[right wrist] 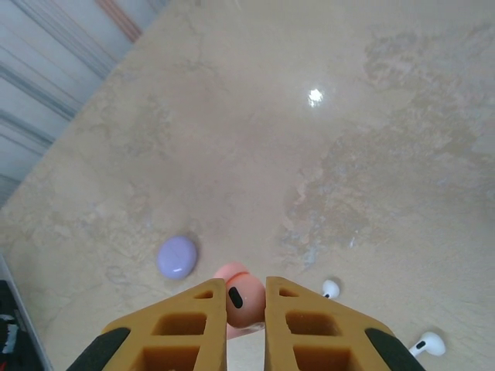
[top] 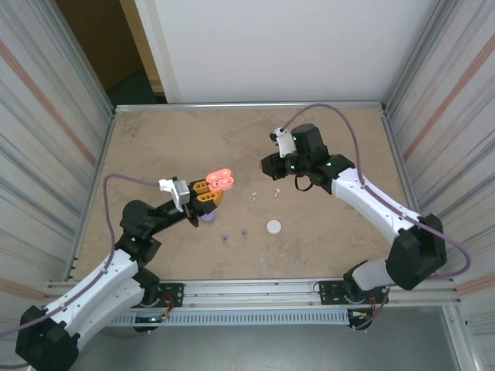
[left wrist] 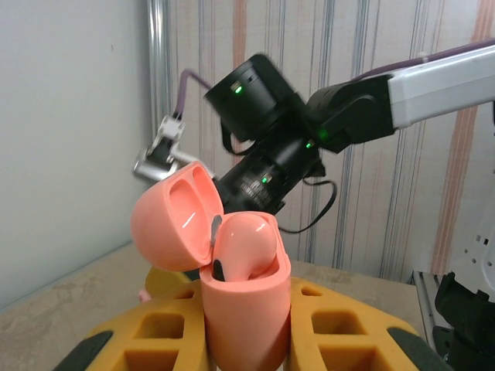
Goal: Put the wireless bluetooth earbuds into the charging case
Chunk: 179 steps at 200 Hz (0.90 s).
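Note:
My left gripper [top: 214,192] is shut on an upright pink charging case [left wrist: 247,325], held above the table with its lid [left wrist: 172,220] hinged open to the left. One pink earbud [left wrist: 246,246] sits in the case's well. My right gripper [right wrist: 246,303] is shut on a second pink earbud [right wrist: 244,300], pinched between the yellow fingertips. In the top view the right gripper [top: 266,165] hovers just right of the pink case [top: 220,182]. Two white earbuds [top: 254,196] [top: 274,191] lie on the table between the arms, and two purple earbuds [top: 225,238] [top: 244,233] lie nearer the front.
A shut purple case [right wrist: 177,256] lies on the tabletop below the left gripper. A shut white case [top: 274,226] rests near the table's middle. Striped walls [top: 54,116] stand on both sides, and a rail [top: 255,290] runs along the front edge.

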Motion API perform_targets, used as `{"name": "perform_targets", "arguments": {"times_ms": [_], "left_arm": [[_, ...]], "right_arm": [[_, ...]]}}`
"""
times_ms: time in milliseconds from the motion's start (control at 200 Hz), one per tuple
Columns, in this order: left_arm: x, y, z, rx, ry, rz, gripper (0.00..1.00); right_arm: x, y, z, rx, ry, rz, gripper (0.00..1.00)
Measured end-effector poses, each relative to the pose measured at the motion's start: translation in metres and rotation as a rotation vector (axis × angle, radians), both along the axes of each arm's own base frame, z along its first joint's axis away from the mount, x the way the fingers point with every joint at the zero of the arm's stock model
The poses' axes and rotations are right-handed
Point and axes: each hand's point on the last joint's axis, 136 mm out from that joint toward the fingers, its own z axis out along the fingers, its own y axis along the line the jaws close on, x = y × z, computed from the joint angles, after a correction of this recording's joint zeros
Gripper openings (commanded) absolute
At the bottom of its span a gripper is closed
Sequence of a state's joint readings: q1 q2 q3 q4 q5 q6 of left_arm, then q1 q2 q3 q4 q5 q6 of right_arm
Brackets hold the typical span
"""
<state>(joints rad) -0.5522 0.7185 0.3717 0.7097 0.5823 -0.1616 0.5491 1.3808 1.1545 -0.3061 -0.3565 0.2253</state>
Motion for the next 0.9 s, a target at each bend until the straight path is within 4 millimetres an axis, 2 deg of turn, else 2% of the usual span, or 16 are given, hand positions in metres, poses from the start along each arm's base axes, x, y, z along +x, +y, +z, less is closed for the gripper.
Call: {"name": "perform_targets", "arguments": {"times_ms": [160, 266, 621, 897], "left_arm": [[0.007, -0.004, -0.008, 0.008, 0.028, -0.002, 0.00], [0.011, -0.007, -0.012, 0.010, 0.046, -0.004, 0.00], [0.019, -0.014, -0.020, 0.006, 0.080, -0.017, 0.00], [0.019, -0.019, -0.023, 0.006, 0.090, -0.032, 0.00]], "right_arm": [[-0.013, -0.007, 0.035, 0.034, -0.100, 0.026, 0.14], [-0.024, -0.011, 0.051, 0.044, -0.159, 0.047, 0.14], [-0.053, -0.017, 0.078, 0.074, -0.260, 0.132, 0.14], [-0.082, 0.006, 0.094, 0.093, -0.337, 0.271, 0.14]]}}
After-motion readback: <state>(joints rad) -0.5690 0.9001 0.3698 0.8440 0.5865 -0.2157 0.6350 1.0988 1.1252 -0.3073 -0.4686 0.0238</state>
